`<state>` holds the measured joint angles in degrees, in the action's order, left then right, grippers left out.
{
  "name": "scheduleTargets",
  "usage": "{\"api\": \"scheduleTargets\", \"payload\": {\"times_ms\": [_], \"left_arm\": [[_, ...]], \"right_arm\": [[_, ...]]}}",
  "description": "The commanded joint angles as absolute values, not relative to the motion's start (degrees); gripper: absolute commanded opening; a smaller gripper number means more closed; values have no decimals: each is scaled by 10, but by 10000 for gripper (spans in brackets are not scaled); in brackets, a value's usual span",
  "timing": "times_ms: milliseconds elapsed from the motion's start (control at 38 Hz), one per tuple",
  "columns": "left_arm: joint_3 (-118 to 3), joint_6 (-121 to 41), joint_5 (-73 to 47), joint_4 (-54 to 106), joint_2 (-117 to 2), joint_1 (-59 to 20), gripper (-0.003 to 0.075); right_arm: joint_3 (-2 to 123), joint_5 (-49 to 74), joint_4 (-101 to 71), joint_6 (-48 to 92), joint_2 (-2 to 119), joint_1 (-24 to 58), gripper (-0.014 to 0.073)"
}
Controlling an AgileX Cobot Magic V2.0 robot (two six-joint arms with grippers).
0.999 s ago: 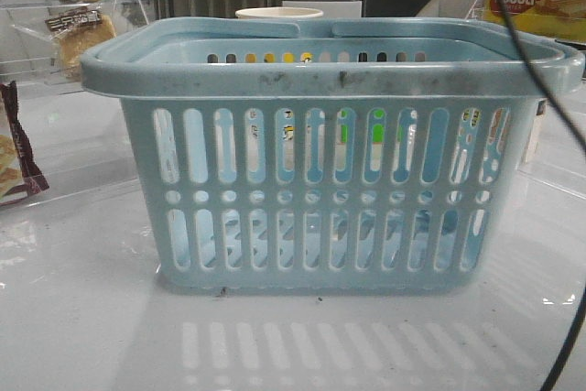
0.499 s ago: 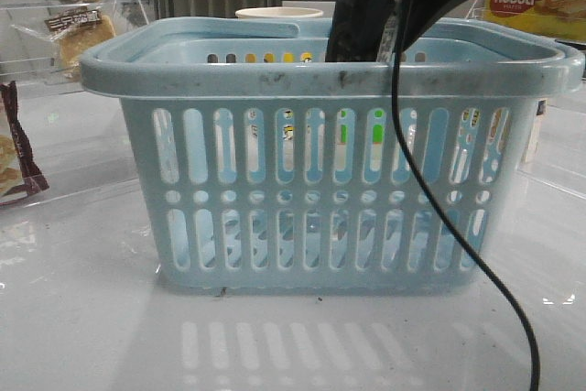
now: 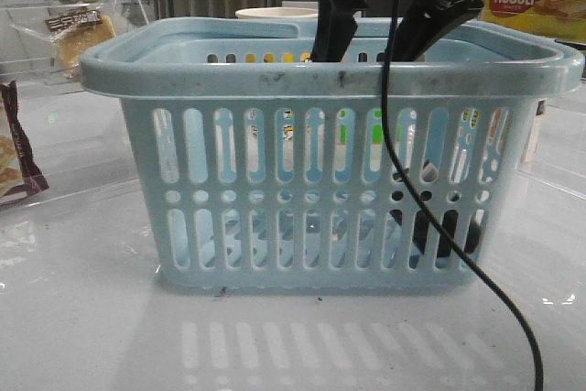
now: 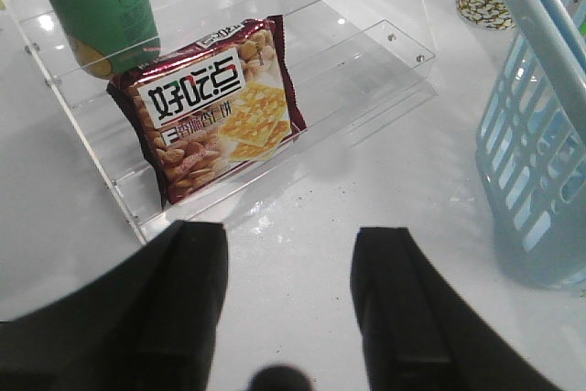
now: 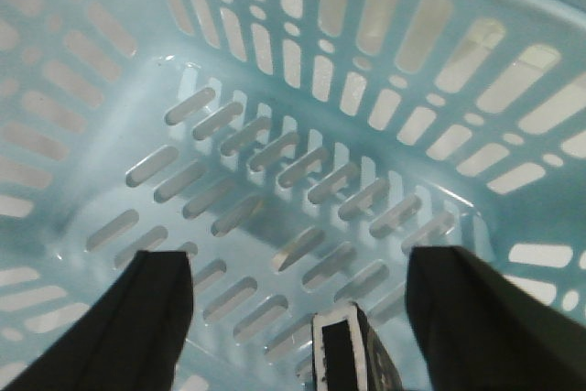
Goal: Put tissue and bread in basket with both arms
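Right gripper [image 3: 389, 38] jaws spread wide, empty, above the basket [image 3: 330, 75], likely having released the tissue [image 5: 343, 354], which lay on the basket floor. Left gripper [image 4: 288, 304] jaws open, empty, over the desk [image 4: 366, 180] near a snack packet [image 4: 215, 116]. Bread [image 3: 81, 38] sat outside, far left.

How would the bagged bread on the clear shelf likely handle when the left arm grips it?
The bread sits in a loose clear bag, so it probably feels light and squashy. The glossy film may slip or crumple between the fingers, so a grip on the loaf itself seems safer.
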<state>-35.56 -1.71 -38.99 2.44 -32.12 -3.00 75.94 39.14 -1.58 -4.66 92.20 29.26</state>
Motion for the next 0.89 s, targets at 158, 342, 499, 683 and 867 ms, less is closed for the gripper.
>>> {"api": "scheduleTargets", "payload": {"times_ms": [158, 342, 499, 683, 867], "left_arm": [[-371, -12, -349, 30, -325, -33, 380], [-371, -12, -349, 30, -325, -33, 380], [-371, -12, -349, 30, -325, -33, 380], [-371, -12, -349, 30, -325, -33, 380], [-371, -12, -349, 30, -325, -33, 380]], "right_arm": [[750, 352, -15, -9, 813, 293, 591], [655, 352, -9, 15, 668, 293, 591], [584, 358, -9, 15, 554, 293, 591], [514, 385, 0, 15, 448, 293, 591], [470, 403, 14, 15, 376, 293, 591]]}}
